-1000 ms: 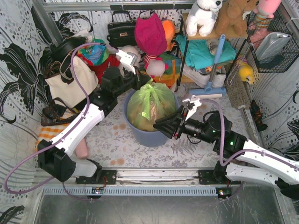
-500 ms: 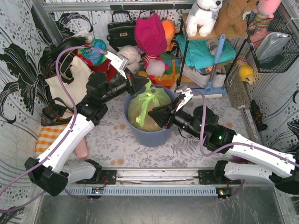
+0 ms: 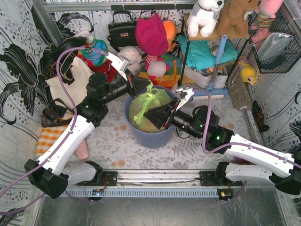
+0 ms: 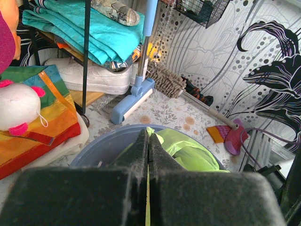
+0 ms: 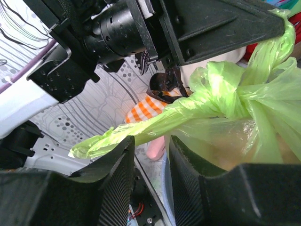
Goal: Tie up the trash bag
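Change: a second ago the trash bag [image 3: 141, 107] bulged higher out of the bin [image 3: 151, 137]; it now sits lower inside it. The right gripper [image 3: 150, 114] has come from the bin's right side to over the bag's top, and its fingers have drawn apart.
Bag position: upright in the round blue-grey bin at the middle of the floor, tan paper showing through the green plastic.
Left gripper [image 3: 143, 86]: fingers pressed together on a thin strip of the bag's plastic, at the bin's far rim.
Right gripper: fingers spread with a clear gap. The bag's twisted tail [image 5: 141, 128] crosses just beyond their tips and is not pinched.
Clearest in the right wrist view: a knot [image 5: 244, 106] gathering the bag's neck, and the left gripper's fingers clamping an ear of plastic above it.
Only in the left wrist view: a sliver of green squeezed between the closed pads, with a blue mop [image 4: 134, 96] on the floor beyond the bin.
Axis: the tail's long axis runs from the knot out toward the left arm's side, and the held ear points up toward the far rim.
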### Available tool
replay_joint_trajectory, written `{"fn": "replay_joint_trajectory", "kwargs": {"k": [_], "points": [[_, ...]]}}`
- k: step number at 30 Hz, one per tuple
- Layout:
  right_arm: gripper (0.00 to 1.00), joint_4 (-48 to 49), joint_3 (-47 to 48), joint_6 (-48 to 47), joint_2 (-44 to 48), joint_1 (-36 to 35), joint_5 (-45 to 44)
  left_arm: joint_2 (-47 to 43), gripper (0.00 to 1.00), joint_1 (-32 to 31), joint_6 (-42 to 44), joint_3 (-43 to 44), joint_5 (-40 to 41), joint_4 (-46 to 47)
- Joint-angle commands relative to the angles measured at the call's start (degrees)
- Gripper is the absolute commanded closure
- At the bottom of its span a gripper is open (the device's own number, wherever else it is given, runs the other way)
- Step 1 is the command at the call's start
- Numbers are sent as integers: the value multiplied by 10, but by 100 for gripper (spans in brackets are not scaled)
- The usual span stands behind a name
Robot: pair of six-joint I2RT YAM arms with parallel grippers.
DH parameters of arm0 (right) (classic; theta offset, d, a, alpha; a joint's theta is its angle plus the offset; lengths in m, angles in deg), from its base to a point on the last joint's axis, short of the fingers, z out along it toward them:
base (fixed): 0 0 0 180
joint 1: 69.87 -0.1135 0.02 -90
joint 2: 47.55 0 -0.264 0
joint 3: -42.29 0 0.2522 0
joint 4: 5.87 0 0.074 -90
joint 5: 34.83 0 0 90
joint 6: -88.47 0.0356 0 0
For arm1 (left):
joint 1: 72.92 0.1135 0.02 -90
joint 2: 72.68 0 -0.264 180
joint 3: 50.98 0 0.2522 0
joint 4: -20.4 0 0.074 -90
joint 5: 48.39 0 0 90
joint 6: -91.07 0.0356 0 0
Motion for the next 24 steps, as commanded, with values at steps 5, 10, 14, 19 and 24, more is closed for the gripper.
{"fn": "replay_joint_trajectory", "kwargs": {"k": [5, 10, 14, 19, 24], "points": [[63, 44, 4, 34, -12, 2, -11, 0, 100, 4, -1, -2, -7, 20], [64, 56, 9, 45, -33, 2, -10, 1, 100, 3, -1, -4, -5, 19], [63, 84, 9, 66, -54, 2, 2, 2, 100, 4, -1, -6, -5, 20], [56, 123, 2, 104, -76, 2, -3, 2, 100, 4, 0, -7, -5, 22], [46, 174, -11, 128, -87, 2, -13, 1, 100, 3, 0, -7, -7, 22]]}}
